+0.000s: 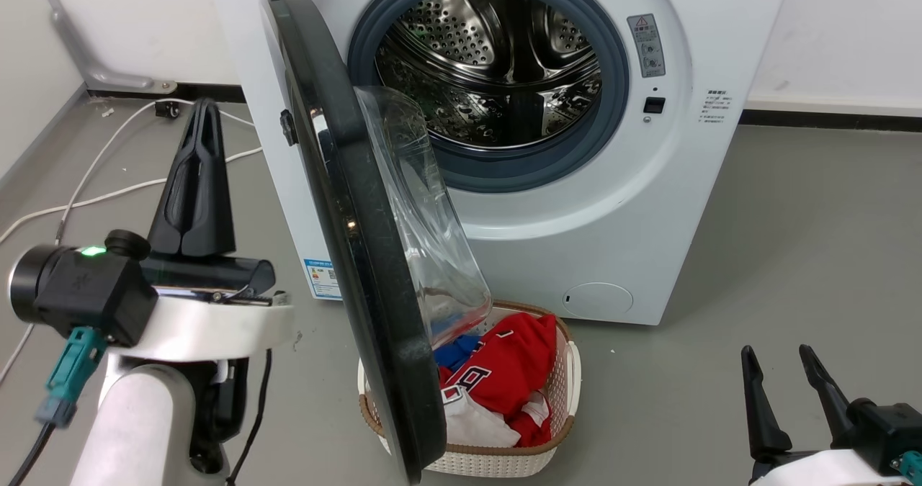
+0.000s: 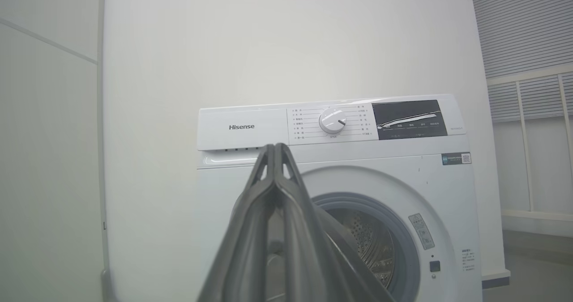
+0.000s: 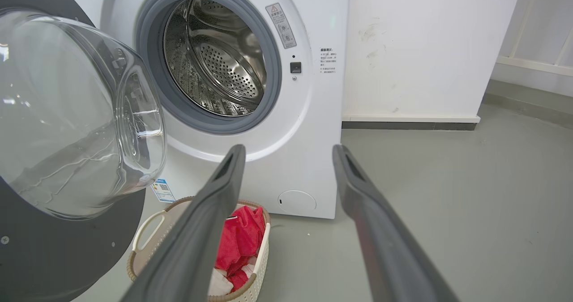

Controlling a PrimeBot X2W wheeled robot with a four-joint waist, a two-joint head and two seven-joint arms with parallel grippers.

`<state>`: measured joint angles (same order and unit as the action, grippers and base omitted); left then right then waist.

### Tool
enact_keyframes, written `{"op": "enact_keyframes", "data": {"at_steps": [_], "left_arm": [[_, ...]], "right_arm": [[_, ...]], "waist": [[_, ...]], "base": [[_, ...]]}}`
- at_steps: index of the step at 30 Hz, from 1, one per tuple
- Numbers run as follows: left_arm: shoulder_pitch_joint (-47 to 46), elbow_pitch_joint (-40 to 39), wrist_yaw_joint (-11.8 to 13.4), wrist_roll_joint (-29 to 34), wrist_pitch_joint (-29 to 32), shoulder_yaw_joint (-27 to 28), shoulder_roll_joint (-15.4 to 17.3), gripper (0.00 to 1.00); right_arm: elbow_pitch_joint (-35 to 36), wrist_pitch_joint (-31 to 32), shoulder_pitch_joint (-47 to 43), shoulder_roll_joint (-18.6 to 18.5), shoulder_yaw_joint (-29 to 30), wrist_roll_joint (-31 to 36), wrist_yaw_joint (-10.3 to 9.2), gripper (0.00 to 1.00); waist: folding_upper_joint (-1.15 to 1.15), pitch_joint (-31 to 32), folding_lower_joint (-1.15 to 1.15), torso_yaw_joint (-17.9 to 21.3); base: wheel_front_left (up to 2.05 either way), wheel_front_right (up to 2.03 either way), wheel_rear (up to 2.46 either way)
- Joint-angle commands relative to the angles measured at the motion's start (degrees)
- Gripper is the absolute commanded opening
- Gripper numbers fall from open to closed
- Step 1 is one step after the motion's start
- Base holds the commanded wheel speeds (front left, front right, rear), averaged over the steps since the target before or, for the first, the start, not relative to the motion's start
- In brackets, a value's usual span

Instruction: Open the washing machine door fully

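Note:
The white washing machine (image 1: pixel 619 205) stands ahead, its steel drum mouth (image 1: pixel 497 68) uncovered. The black washing machine door (image 1: pixel 338 205) is swung out on its left hinge, seen nearly edge-on, its clear glass bowl (image 1: pixel 425 212) facing right. My left gripper (image 1: pixel 205 108) is shut with nothing in it, raised left of the door's outer face and apart from it. The right gripper (image 1: pixel 781 356) is open and low at the lower right, clear of the machine. From the right wrist the glass bowl (image 3: pixel 67 114) and the drum (image 3: pixel 215 60) show beyond the open right gripper (image 3: pixel 288 152).
A white laundry basket (image 1: pixel 562 399) with red and white clothes sits on the floor under the door's lower edge. White cables (image 1: pixel 94 183) run over the grey floor at the left. Walls stand close behind and left of the machine.

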<state>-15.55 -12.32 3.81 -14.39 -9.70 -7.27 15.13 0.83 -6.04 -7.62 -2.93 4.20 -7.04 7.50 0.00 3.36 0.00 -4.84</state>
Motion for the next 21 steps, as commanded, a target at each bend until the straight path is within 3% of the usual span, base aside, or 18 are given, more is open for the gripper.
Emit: {"op": "enact_keyframes", "data": {"at_steps": [1, 10, 21], "left_arm": [[-0.8, -2.3, 0.2, 0.4, 0.5, -0.6, -0.3, 0.0], [0.6, -13.2, -1.8, -0.4, 5.8, -8.3, -2.5, 0.0], [8.8, -11.4, -5.1, -5.0, 13.3, -22.7, -6.2, 0.0]], "right_arm": [[0.2, -0.2, -0.2, 0.1, 0.0, 0.4, -0.01, 1.0], [-0.2, 0.3, -0.3, 0.1, -0.1, 0.8, -0.01, 1.0], [-0.7, -0.1, -0.1, 0.1, -0.1, 0.6, -0.01, 1.0]], "waist": [[0.0, 0.1, 0.0, 0.0], [0.0, 0.4, 0.0, 0.0], [0.0, 0.6, 0.0, -0.1]], "base": [[0.0, 0.0, 0.0], [0.0, 0.0, 0.0], [0.0, 0.0, 0.0]]}}
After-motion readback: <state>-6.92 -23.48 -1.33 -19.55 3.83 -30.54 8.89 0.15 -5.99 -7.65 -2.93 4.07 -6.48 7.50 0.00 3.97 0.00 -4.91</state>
